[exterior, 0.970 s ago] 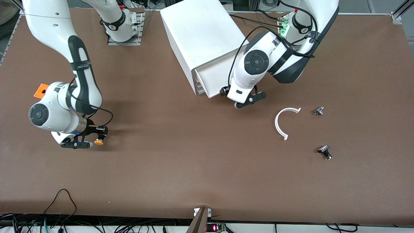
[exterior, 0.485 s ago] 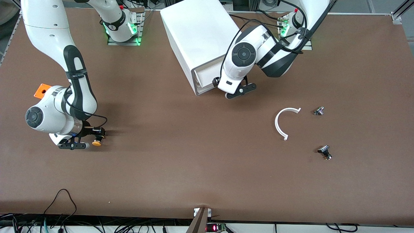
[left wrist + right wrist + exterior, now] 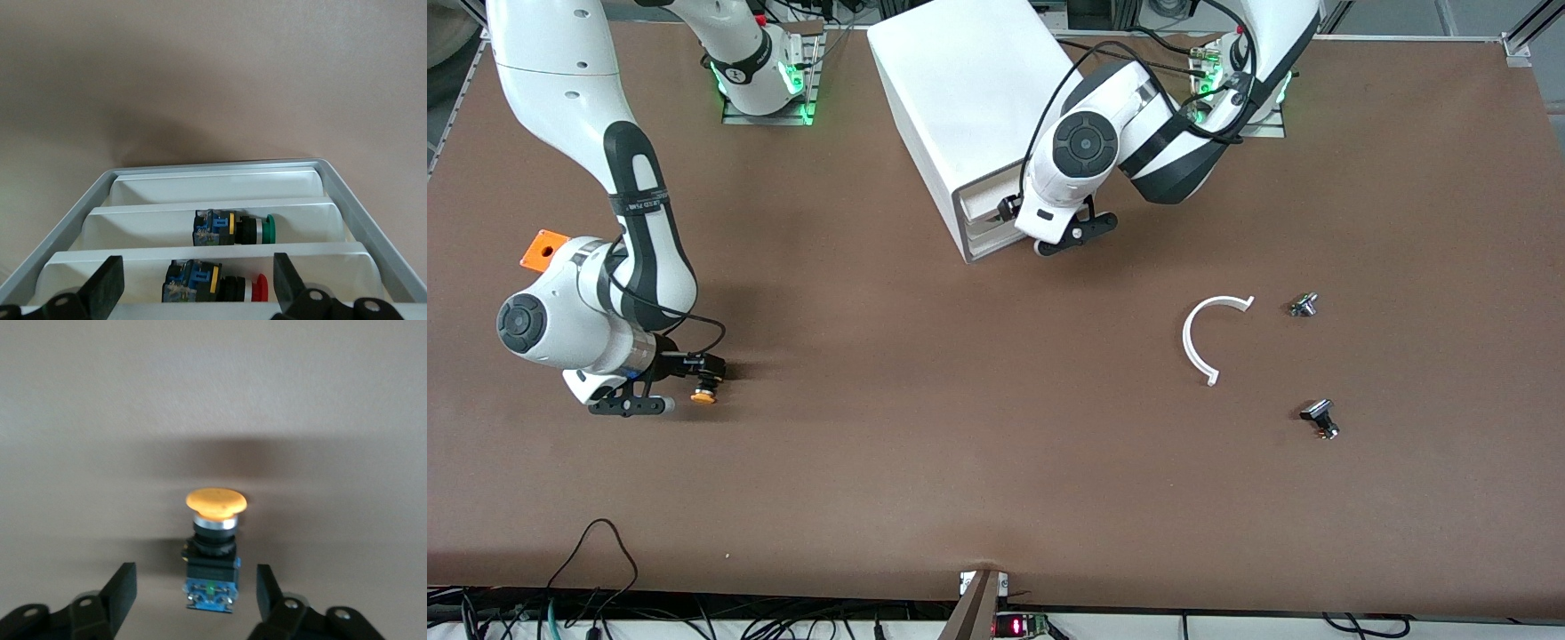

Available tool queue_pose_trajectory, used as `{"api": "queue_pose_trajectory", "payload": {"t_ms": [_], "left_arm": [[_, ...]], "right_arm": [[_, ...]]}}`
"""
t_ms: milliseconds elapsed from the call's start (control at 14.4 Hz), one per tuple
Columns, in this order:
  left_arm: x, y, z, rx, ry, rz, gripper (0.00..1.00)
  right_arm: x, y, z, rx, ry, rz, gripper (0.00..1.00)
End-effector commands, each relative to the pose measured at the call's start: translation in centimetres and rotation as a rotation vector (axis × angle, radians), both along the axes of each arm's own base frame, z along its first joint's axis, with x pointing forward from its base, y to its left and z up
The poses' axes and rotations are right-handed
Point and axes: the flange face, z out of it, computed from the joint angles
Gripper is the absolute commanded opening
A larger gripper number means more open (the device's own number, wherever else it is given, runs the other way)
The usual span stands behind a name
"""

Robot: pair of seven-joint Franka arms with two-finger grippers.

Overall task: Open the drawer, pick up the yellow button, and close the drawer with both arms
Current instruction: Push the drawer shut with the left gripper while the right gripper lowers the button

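The button is lying on the counter toward the right arm's end, cap pointing toward the front camera. The right hand is sitting low over it with fingers spread, flanking the blue-black body without touching it.

The left hand is hanging at the cabinet front, at the drawer, which is showing only slightly proud of the cabinet face. The left wrist view is showing this hand's fingers spread, gripping nothing, above trays holding a green-capped switch and a red-capped switch.

Handling judgement: the button is appearing light, rigid and top-heavy under its smooth mushroom cap; the domed cap would likely be slipping in a pinch. The squarer body is offering flat sides and seems the better place to take hold. Terminals at its base may be bending under force.

Markings: no brand, label or legible writing is showing on the button, cabinet or arms.
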Motion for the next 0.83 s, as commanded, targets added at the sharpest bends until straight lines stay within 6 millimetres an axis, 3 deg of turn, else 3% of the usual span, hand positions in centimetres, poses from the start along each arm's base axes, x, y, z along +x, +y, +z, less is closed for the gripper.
{"api": "queue_pose_trajectory", "payload": {"t_ms": [0, 139, 277, 762], "left_arm": [[-2.1, -0.8, 0.3, 0.002, 0.025, -0.008, 0.98], [-2.6, -1.3, 0.4, 0.002, 0.026, -0.018, 0.98], [-3.1, -1.8, 0.4, 0.002, 0.027, -0.025, 0.98], [-3.8, -1.8, 0.9, 0.034, 0.046, -0.063, 0.98]], "right_arm": [[0.6, 1.8, 2.0, 0.011, -0.016, -0.015, 0.83], [0.8, 2.1, 2.7, 0.012, -0.021, -0.011, 0.93], [0.8, 2.1, 3.0, 0.013, -0.005, -0.013, 0.94], [2.3, 3.4, 7.7, -0.02, 0.039, -0.031, 0.98]]}}
